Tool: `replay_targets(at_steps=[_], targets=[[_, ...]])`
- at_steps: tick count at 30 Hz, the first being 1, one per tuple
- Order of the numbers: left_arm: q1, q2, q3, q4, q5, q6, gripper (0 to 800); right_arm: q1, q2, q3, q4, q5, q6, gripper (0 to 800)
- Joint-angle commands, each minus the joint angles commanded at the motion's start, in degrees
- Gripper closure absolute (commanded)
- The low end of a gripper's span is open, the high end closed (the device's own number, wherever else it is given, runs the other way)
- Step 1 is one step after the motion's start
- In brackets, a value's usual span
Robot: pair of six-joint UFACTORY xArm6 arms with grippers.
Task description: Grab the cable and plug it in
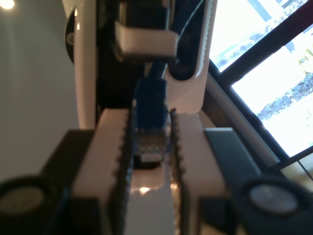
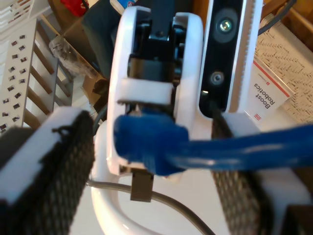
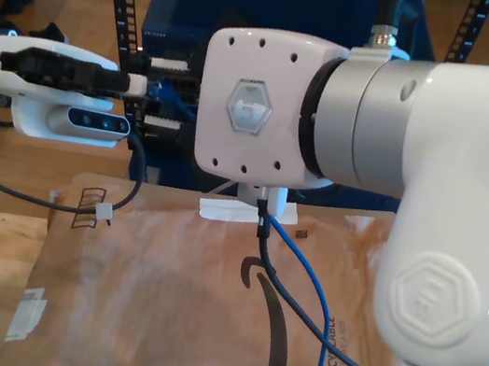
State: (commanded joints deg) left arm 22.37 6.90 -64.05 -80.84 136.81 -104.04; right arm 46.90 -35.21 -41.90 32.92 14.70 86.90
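First wrist view: my first gripper (image 1: 150, 147) is closed on the plug (image 1: 150, 142) of the cable (image 1: 150, 95), its toothed pads pressing both sides of the translucent connector, with the blue boot standing out beyond the fingertips toward the other arm's white gripper body.

Second wrist view: the cable (image 2: 234, 144) runs across between the meshed pads of my second gripper (image 2: 151, 161). One pad (image 2: 73, 161) stands well off the cable, and the cable crosses the other; whether the jaws actually bear on it I cannot tell (the picture is blurred here).

Exterior view: an arm at the exterior view's left reaches toward the dark blue rack (image 3: 286, 1), a short blue length of cable at its tip near the ports (image 3: 172, 66). The slack trails down over the brown paper (image 3: 159, 291).

Handling judgement: the cable is light and limp, so only the rigid plug gives control; the latch tab is fragile, so grip the plug body's flanks.
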Motion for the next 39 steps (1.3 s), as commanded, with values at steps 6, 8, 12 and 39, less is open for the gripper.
replay_targets(at_steps=[6,8,12,39], targets=[[0.0,-0.09,0.0,-0.09,0.0,0.0,794,0.09,-0.18,0.09,0.0,0.0,0.0,531],[0.0,-0.09,0.0,-0.09,0.0,0.0,794,0.0,-0.18,0.09,0.0,0.0,0.0,567],[0.09,-0.18,0.09,0.0,1.05,0.0,216,0.09,-0.18,0.35,-0.26,-4.22,0.0,747],[6.95,-13.27,-2.99,51.43,-12.75,16.97,0,-19.6,0.09,12.48,-4.22,-21.45,0.09,799]])
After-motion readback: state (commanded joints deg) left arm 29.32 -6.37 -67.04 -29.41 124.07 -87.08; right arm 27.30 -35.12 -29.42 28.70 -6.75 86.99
